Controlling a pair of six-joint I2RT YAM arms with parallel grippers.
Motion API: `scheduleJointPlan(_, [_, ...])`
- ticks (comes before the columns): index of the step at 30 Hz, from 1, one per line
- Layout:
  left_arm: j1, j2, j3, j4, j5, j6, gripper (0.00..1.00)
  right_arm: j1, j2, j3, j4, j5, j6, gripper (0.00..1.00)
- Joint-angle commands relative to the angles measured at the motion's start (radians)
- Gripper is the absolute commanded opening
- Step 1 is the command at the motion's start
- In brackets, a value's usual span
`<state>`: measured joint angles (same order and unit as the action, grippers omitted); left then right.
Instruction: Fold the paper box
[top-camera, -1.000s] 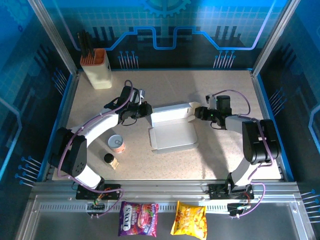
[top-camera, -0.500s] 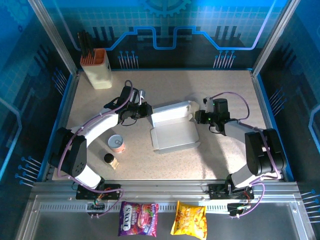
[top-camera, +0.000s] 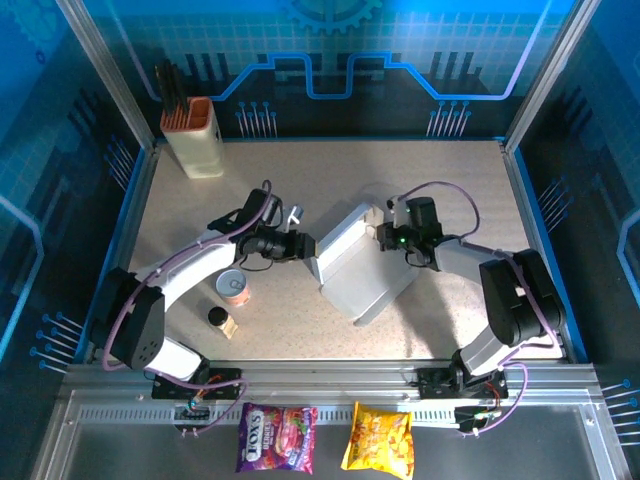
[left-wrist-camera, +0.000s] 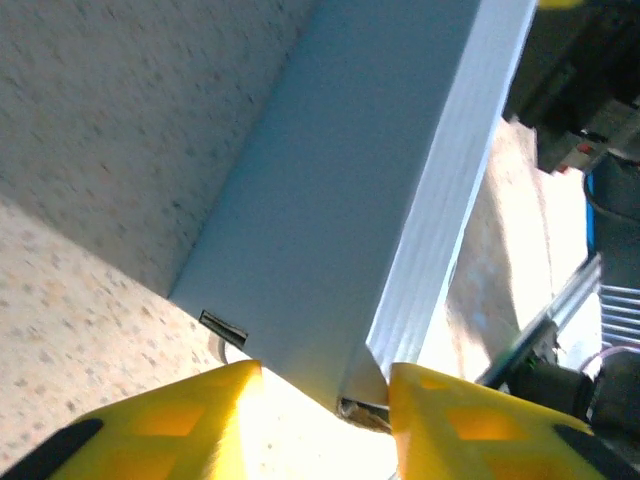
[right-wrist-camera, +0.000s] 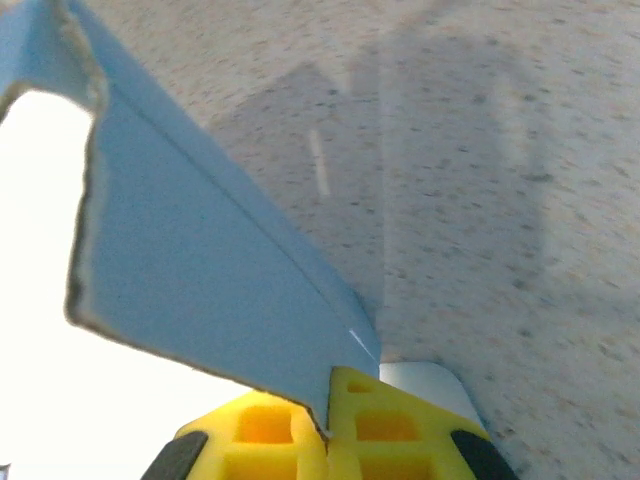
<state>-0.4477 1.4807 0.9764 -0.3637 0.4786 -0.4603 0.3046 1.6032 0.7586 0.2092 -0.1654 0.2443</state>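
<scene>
The paper box (top-camera: 362, 268) is a white-grey cardboard tray, tilted up and turned diagonally at mid-table. My right gripper (top-camera: 383, 237) is at its upper right and is shut on a thin flap. In the right wrist view the flap (right-wrist-camera: 200, 270) runs pinched between the yellow fingers (right-wrist-camera: 400, 430) of the right gripper (right-wrist-camera: 328, 415). My left gripper (top-camera: 306, 247) is at the box's left corner. In the left wrist view the box (left-wrist-camera: 330, 220) has one corner between the spread jaws of the left gripper (left-wrist-camera: 325, 420). That corner is near the right finger (left-wrist-camera: 470, 425), with a gap on the left.
A cream holder with an orange top (top-camera: 193, 137) stands at the back left. A small tin (top-camera: 233, 287) and a dark-capped bottle (top-camera: 219, 319) sit near the left arm. Two snack bags (top-camera: 277, 437) (top-camera: 379, 436) lie on the front rail.
The box has swung from lying square to a diagonal tilt. The right gripper closed on its flap and pushed left. The left gripper moved toward the near side and its jaws spread.
</scene>
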Motion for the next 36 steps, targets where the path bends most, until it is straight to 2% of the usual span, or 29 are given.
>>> scheduleJointPlan(1, [-0.011,-0.029,-0.045,-0.068,0.075,0.029,0.45,0.056,0.021,0.032,0.045,-0.077,-0.120,0.02])
scheduleJointPlan(6, [-0.012,-0.049,-0.067,-0.027,0.131,0.015,0.52,0.082,0.066,0.063,0.054,-0.099,-0.145,0.02])
scheduleJointPlan(14, [-0.016,-0.030,-0.056,0.044,0.147,-0.039,0.49,0.165,0.112,0.072,0.131,-0.082,-0.156,0.01])
scheduleJointPlan(26, [-0.019,0.021,-0.017,0.059,0.014,-0.089,0.37,0.270,0.124,0.025,0.232,-0.014,-0.102,0.02])
scheduleJointPlan(31, [-0.020,0.020,-0.018,0.095,-0.016,-0.114,0.43,0.310,0.131,0.009,0.259,0.043,-0.075,0.02])
scheduleJointPlan(36, [-0.017,0.015,-0.012,0.133,-0.048,-0.139,0.45,0.339,0.152,-0.010,0.306,0.078,-0.051,0.02])
